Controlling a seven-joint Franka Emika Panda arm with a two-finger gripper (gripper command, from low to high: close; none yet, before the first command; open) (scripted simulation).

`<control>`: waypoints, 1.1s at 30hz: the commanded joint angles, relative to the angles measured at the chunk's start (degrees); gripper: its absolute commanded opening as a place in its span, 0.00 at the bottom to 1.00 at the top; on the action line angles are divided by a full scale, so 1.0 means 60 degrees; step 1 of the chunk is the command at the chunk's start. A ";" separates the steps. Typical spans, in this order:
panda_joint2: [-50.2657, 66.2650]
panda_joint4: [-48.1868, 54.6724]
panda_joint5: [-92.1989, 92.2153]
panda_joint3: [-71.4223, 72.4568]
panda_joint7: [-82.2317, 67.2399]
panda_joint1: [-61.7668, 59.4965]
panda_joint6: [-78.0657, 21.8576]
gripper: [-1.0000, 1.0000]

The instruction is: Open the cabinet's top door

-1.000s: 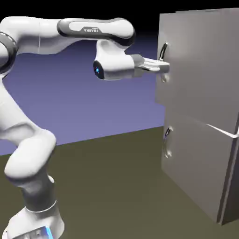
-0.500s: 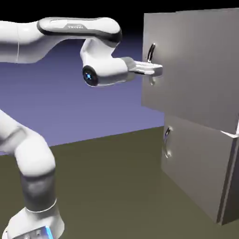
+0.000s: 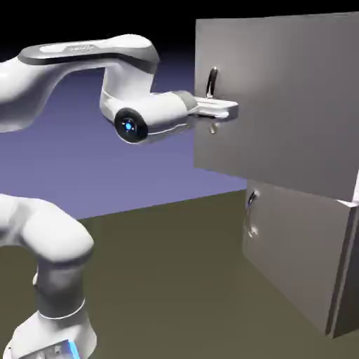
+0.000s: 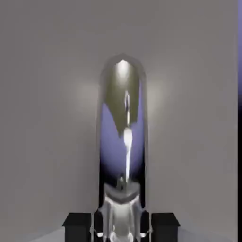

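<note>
The cabinet (image 3: 294, 231) and its top door (image 3: 287, 91) are plain grey. The handle (image 4: 123, 142) is mirror-silver, reflecting violet and olive. The arm (image 3: 63, 77) is white.

We see a bare olive-brown table (image 3: 175, 280) stretching beneath a plain blue-violet backdrop (image 3: 140, 168) that fades to black above.

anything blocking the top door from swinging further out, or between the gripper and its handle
Nothing visible does. The gripper is shut on the top door's handle, with no gap left between them. The top door already stands out from the cabinet, and only bare table and backdrop lie in its swing path.
</note>
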 commanded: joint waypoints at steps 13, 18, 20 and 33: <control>-0.1486 -0.0271 -0.4973 -0.2788 0.2409 -0.1449 -0.4808 0.00; -0.1407 0.0485 -0.6406 -0.4270 0.2652 -0.1436 -0.6885 0.00; -0.1302 0.0924 -0.6919 -0.4883 0.2711 -0.1275 -0.7715 0.00; -0.0666 0.5122 -0.9301 -0.8570 0.3135 0.1737 -1.2681 0.00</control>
